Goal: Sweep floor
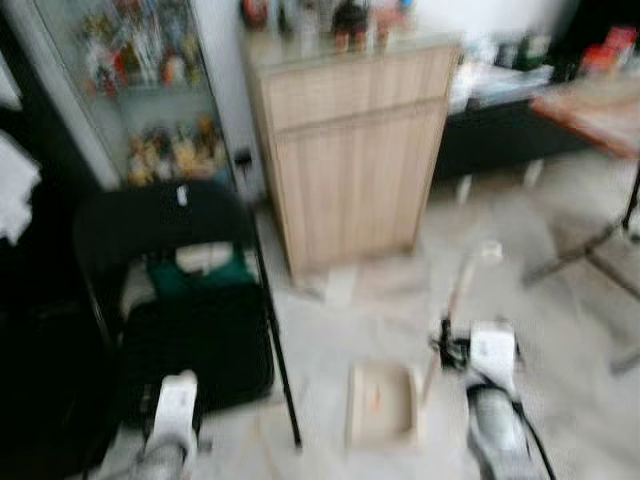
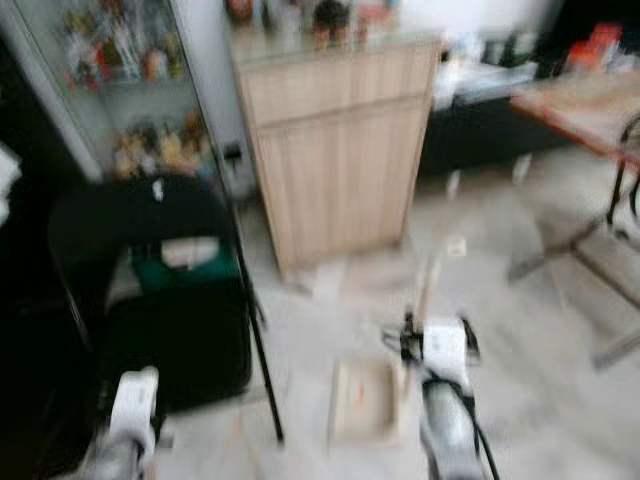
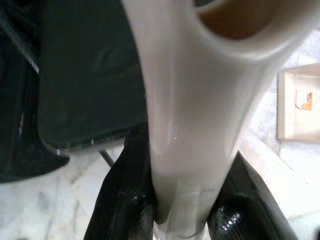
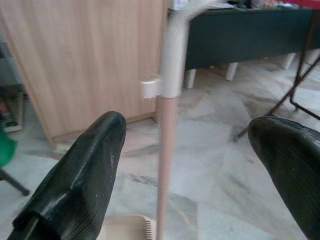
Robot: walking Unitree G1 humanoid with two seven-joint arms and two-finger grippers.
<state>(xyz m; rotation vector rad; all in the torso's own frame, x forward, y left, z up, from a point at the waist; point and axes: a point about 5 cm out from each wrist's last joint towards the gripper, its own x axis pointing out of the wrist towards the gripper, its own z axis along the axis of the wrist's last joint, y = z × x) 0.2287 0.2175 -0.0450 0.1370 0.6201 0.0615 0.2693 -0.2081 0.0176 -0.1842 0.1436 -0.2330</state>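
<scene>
Left claw is clamped around a cream broom handle. Right claw gapes wide, the dustpan's upright handle between its fingers, untouched. Dustpan sits on the marble floor.

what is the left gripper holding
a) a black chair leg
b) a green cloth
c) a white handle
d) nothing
c: in the left wrist view the left gripper has its jaws shut on a white handle that runs up between them, with the black chair behind it and the dustpan on the floor to the side.
</scene>
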